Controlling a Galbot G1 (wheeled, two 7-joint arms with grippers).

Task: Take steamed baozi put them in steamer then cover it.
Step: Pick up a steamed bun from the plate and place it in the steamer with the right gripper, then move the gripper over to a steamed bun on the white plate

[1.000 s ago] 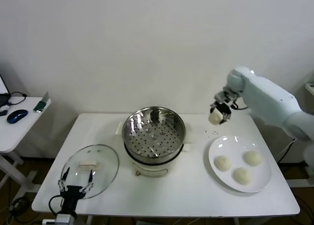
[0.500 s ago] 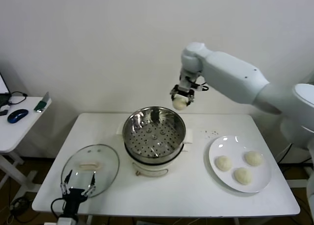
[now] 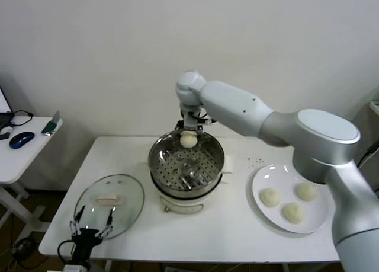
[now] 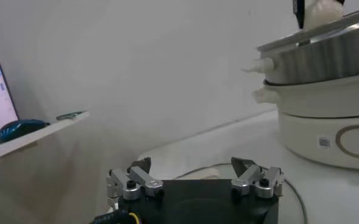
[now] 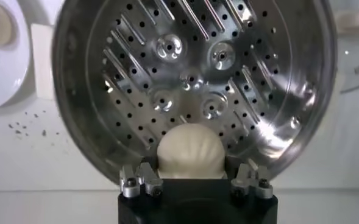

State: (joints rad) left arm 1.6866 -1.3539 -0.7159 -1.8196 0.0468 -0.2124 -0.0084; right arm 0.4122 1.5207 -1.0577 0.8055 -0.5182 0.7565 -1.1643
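The right pincer point(image 3: 188, 137) hung over the far rim of the steamer point(image 3: 186, 163), clenched on one steamed baozi point(image 3: 188, 140). The wrist view showed the bun point(image 5: 191, 151) seated between the fingers, above the perforated floor point(image 5: 191, 79) near its edge. The step in hand looked like the delivery of the first bun: the pot held none, and three more point(image 3: 290, 202) waited on the white plate point(image 3: 263, 181) on the robot's right side of the table point(image 3: 237, 230). The next move probably called for lowering the bun nearer the floor and then releasing it (from this height it might roll). The left pincer point(image 3: 90, 221) rested idle, fingers spread, at the near edge of the cover point(image 3: 109, 204), which lay flat on the table beside the steamer.
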